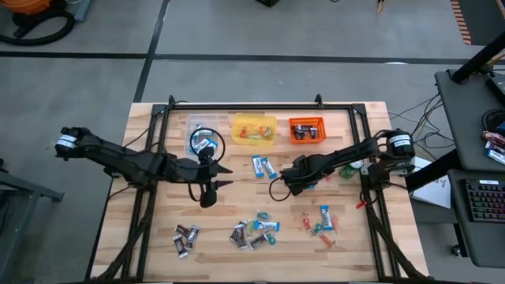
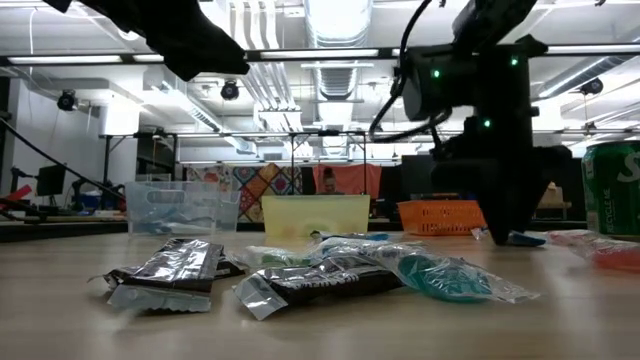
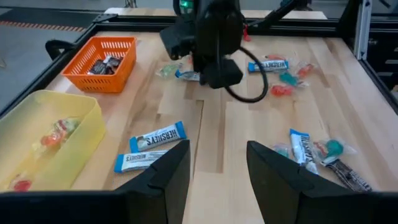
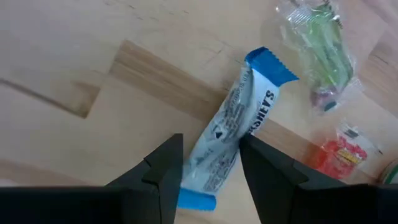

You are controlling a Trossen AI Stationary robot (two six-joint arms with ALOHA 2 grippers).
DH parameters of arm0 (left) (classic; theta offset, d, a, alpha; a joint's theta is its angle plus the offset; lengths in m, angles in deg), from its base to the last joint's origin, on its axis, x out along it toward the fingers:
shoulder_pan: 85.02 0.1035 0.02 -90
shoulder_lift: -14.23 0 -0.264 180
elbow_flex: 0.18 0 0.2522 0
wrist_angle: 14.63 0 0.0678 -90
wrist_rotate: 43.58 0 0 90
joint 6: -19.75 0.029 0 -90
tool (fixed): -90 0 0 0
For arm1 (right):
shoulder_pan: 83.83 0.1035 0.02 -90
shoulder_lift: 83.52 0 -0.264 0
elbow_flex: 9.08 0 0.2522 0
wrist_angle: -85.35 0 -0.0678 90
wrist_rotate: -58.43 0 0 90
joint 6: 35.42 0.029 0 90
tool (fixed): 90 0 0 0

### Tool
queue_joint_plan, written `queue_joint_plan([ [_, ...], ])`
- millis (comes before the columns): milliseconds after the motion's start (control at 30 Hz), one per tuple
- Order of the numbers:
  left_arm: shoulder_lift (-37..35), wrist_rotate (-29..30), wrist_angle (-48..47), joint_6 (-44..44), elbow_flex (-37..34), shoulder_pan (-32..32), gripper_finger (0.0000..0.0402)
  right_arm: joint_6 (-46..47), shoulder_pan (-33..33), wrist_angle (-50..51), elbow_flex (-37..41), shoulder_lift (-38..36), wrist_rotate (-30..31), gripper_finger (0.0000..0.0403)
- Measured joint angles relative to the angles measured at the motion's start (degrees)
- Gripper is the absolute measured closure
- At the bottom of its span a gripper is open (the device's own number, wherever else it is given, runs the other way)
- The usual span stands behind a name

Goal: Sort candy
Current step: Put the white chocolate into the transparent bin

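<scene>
Wrapped candy lies scattered on the wooden table [image 1: 158, 221]: several blue-and-white bars [image 1: 264, 166], a mixed pile [image 1: 256, 231], dark brown ones [image 1: 185, 237], and small red and green ones [image 1: 319, 222]. My right gripper [image 4: 211, 146] points down over one blue-and-white bar [image 4: 233, 134] that lies flat on the table. It is open, with a finger on each side of the bar's middle. My left gripper [image 3: 217, 149] hovers open above bare wood at mid-table [image 1: 225, 175], with nothing between its fingers. My right gripper comes at the blue-and-white bar from above, its fingers [image 4: 264, 168] standing across the bar on either long side [image 4: 239, 146]. Whether they touch the wrapper I cannot tell. The bar lies flat on the wood.
Three tubs stand along the far edge: a clear one [image 1: 203, 142] with blue-and-white candy, a yellow one [image 1: 253, 128] with small sweets, and an orange basket [image 1: 306, 130] with dark ones. A black frame [image 1: 260, 106] borders the table. A green can [image 2: 612, 190] stands at the right.
</scene>
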Motion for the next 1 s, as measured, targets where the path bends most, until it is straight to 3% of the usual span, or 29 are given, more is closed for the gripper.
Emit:
queue_joint_plan([
  [133, 0.23, -0.02, 2.1, -0.36, -0.7, -0.59, 0.0261, -1.69, 0.02, -1.53, -0.19, 1.74, -0.21, 0.0289],
  [333, 0.91, -0.04, 3.1, 1.05, -0.95, -1.93, 0.0261, -4.82, 0.18, -2.4, 0.01, -0.03, -1.26, 0.0379],
  [567, 4.72, -0.05, 6.67, 2.12, -0.99, -2.62, 0.0261, -12.93, 2.57, -7.34, -0.13, -7.23, -3.08, 0.0389],
  [700, 8.07, -0.65, 11.15, 3.51, -0.99, -2.93, 0.0261, -21.2, 5.43, -17.88, 0.5, -10.9, -6.81, 0.039],
  [1000, 15.85, -5.05, 25.06, 7.41, -0.99, -2.92, 0.0261, -40.89, 10.6, -54.55, 5.41, -11.12, -12.33, 0.039],
])
